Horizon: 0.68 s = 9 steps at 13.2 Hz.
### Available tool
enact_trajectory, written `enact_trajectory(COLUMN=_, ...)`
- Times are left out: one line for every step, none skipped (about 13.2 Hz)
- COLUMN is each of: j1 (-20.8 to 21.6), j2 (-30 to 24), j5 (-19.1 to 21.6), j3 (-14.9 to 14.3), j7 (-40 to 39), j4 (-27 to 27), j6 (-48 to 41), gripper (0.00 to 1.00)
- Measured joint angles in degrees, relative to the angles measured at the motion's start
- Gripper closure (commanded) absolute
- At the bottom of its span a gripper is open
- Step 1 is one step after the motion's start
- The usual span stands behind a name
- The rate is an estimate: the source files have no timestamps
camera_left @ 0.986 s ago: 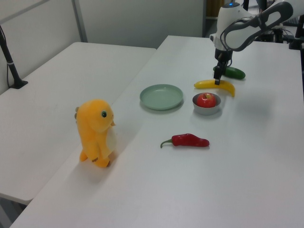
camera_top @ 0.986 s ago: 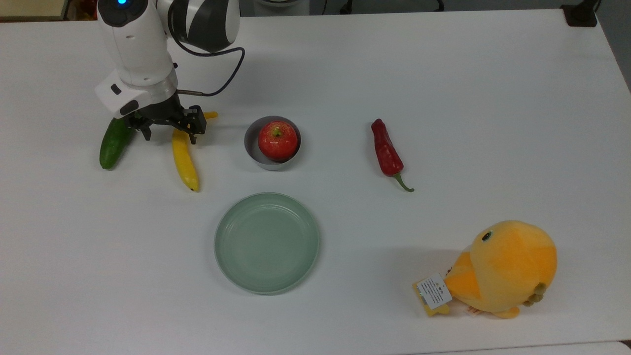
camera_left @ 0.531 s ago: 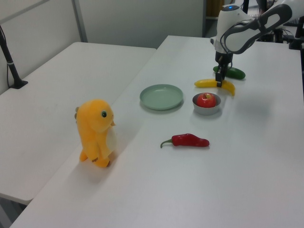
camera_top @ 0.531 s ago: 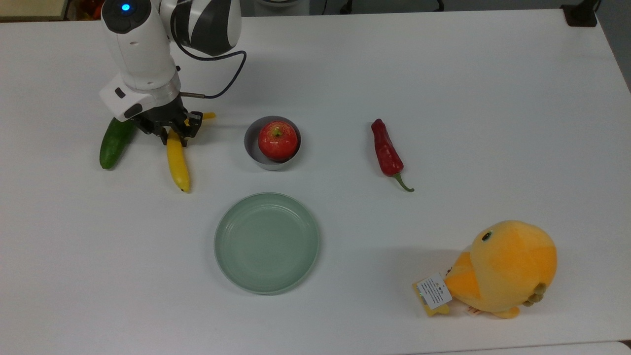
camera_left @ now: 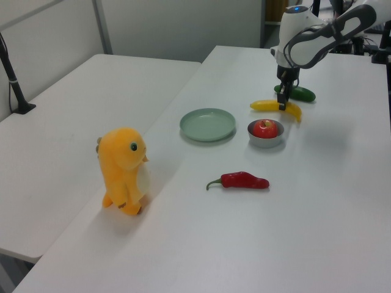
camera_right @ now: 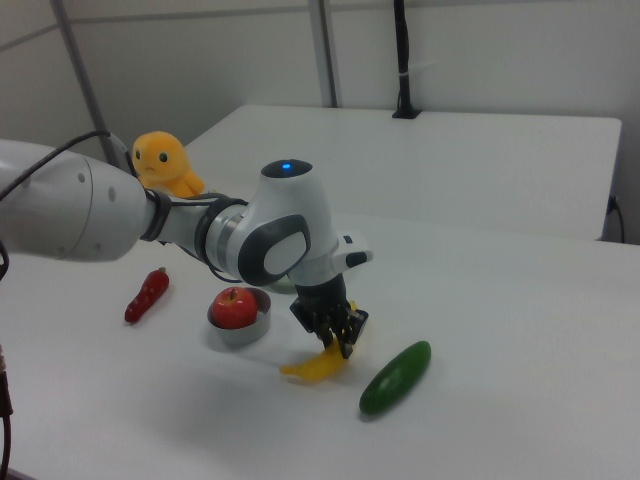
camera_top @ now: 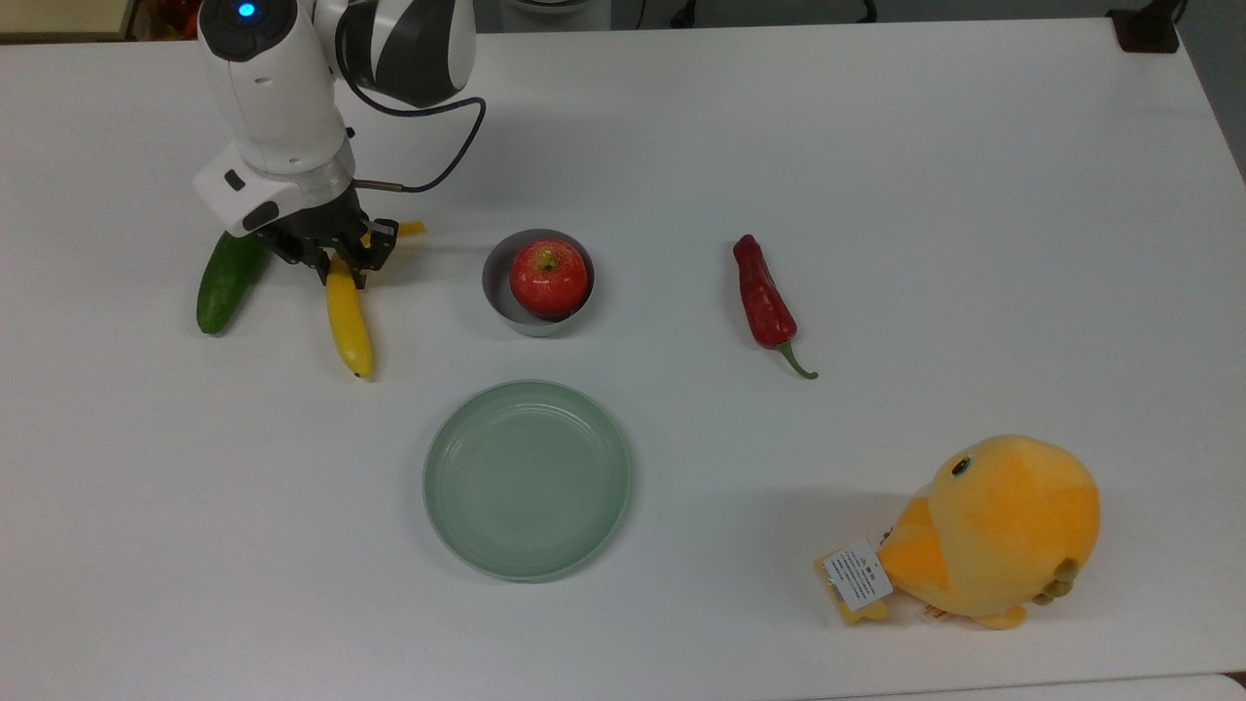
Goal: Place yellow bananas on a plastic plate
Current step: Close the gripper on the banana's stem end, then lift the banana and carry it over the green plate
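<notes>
Grey bowl [camera_top: 537, 292] taken as landmark, set on white table [camera_top: 876, 146]. Red apple [camera_top: 549, 277] held inside bowl. Green cucumber [camera_top: 226, 282] laid well to bowl's left in top view. Red chili [camera_top: 764, 300] laid to bowl's right in top view, green stem pointed away from bowl. Orange plush toy [camera_top: 993, 531] seen far from bowl, near table edge, white tag attached.

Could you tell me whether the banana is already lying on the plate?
No, the banana lies on the table beside the cucumber, apart from the plate.
</notes>
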Motion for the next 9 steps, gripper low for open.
enact_trajectory(j1=-0.02, j2=-0.35, j5=0.01, j3=0.0, j7=0.0, j4=0.15, j6=0.0, gripper=0.99)
enact_trajectory(j1=-0.09, j2=-1.05, j5=0.03, j3=-0.02, j7=0.0, j4=0.54, j6=-0.34, gripper=0.99)
enact_trajectory(j1=-0.22, j2=-1.5, j5=0.04, j3=-0.03, j7=0.0, j4=0.99, j6=-1.13, gripper=0.99)
enact_trajectory(j1=-0.38, j2=-1.9, j5=0.08, j3=-0.03, j7=0.01, j4=1.9, j6=-2.81, gripper=0.99)
enact_trajectory(j1=-0.55, j2=-2.45, j5=0.44, j3=-0.03, j7=0.01, j4=3.73, j6=-5.64, gripper=0.99)
enact_trajectory(j1=-0.6, j2=-2.72, j5=1.04, j3=-0.03, j7=0.04, j4=5.05, j6=-7.39, gripper=0.99)
enact_trajectory(j1=-0.6, j2=-2.94, j5=2.11, j3=-0.03, j7=0.08, j4=6.56, j6=-9.08, gripper=0.99)
enact_trajectory(j1=-0.59, j2=-3.12, j5=3.32, j3=-0.03, j7=0.57, j4=8.05, j6=-10.55, gripper=0.99)
enact_trajectory(j1=-0.57, j2=-3.3, j5=4.7, j3=-0.03, j7=2.43, j4=10.26, j6=-12.31, gripper=0.99)
